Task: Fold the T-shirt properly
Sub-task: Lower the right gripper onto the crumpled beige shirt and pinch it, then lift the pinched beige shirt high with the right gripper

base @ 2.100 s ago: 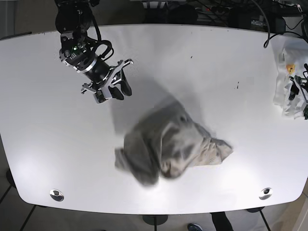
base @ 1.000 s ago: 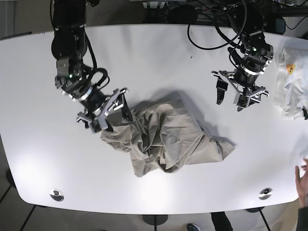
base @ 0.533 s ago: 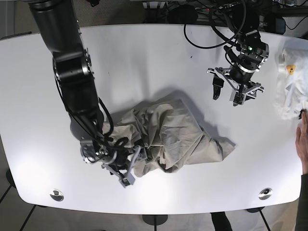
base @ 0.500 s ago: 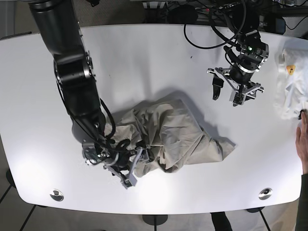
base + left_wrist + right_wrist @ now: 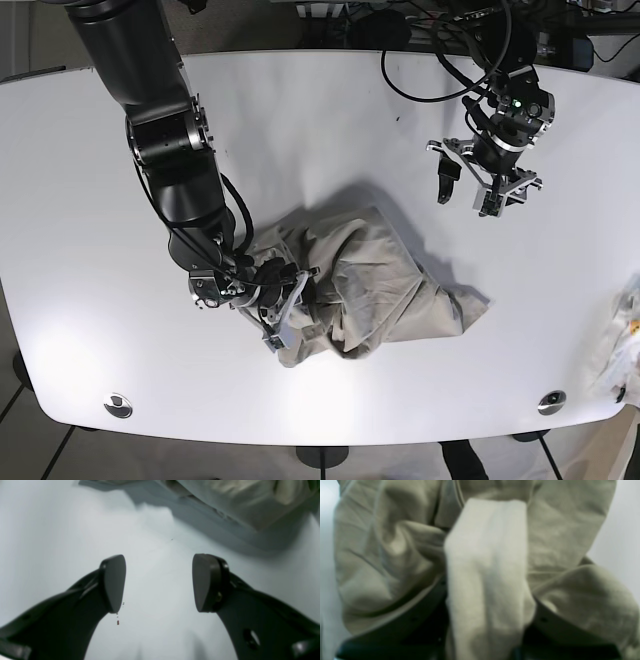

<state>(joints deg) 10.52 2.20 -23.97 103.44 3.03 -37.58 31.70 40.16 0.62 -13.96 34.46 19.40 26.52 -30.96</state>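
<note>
The beige T-shirt (image 5: 370, 285) lies crumpled in a heap at the middle of the white table (image 5: 330, 130). My right gripper (image 5: 283, 302) is at the heap's left front edge and is shut on a fold of the shirt. In the right wrist view that pale fold (image 5: 487, 575) stands pinched in the gripper (image 5: 486, 600). My left gripper (image 5: 463, 197) hovers open and empty above bare table, behind and to the right of the shirt. In the left wrist view its fingers (image 5: 113, 582) are wide apart, with the shirt's edge (image 5: 237, 502) ahead of the gripper (image 5: 160, 582).
A clear plastic bag (image 5: 625, 335) with something yellow inside hangs at the table's right edge. Two metal fittings (image 5: 117, 405) (image 5: 551, 402) sit near the front corners. Cables (image 5: 450, 25) run behind the back edge.
My right gripper has moved back and rightward along the shirt's left edge, dragging cloth inward. The left gripper barely shifted. The bag moved to the front right and the person's hand is gone.
</note>
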